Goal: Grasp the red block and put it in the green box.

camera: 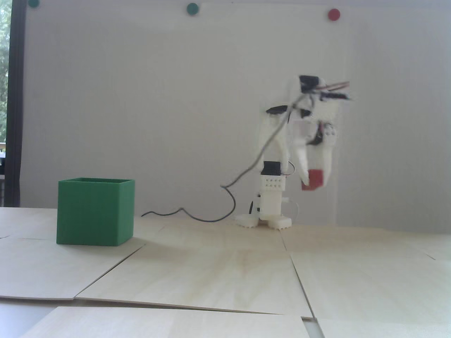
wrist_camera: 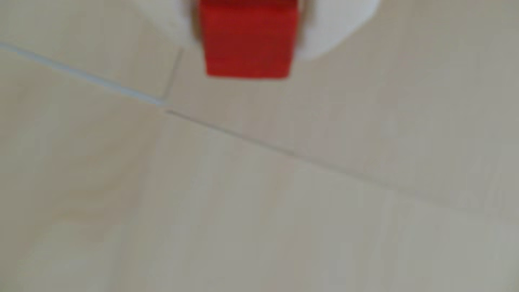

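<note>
Fixed view, from low on the table: a white robot arm (camera: 275, 176) stands right of centre against a pale wall. Its gripper (camera: 315, 183) points downward, and the two white fingers pinch the red block (camera: 314, 180) between them. The block hangs in the air, clear of the light wooden table (camera: 211, 267), right of the arm's base. The green box (camera: 95, 211) sits at centre left of the frame, open at the top, well apart from the block. A dark cable (camera: 197, 214) trails across the table between box and arm.

Wrist view, blurred: the red block (wrist_camera: 247, 42) fills the upper centre of the frame, with a white finger (wrist_camera: 334, 31) pressed against its right side and another, dimmer, on its left. Below it lie only pale boards with thin seams; the box is out of sight here.

The grasp appears done, and the carry looks to be the step in hand. The next move likely calls for swinging toward the frame's left in the fixed view, keeping the block above the box's rim, then releasing over the opening.
</note>
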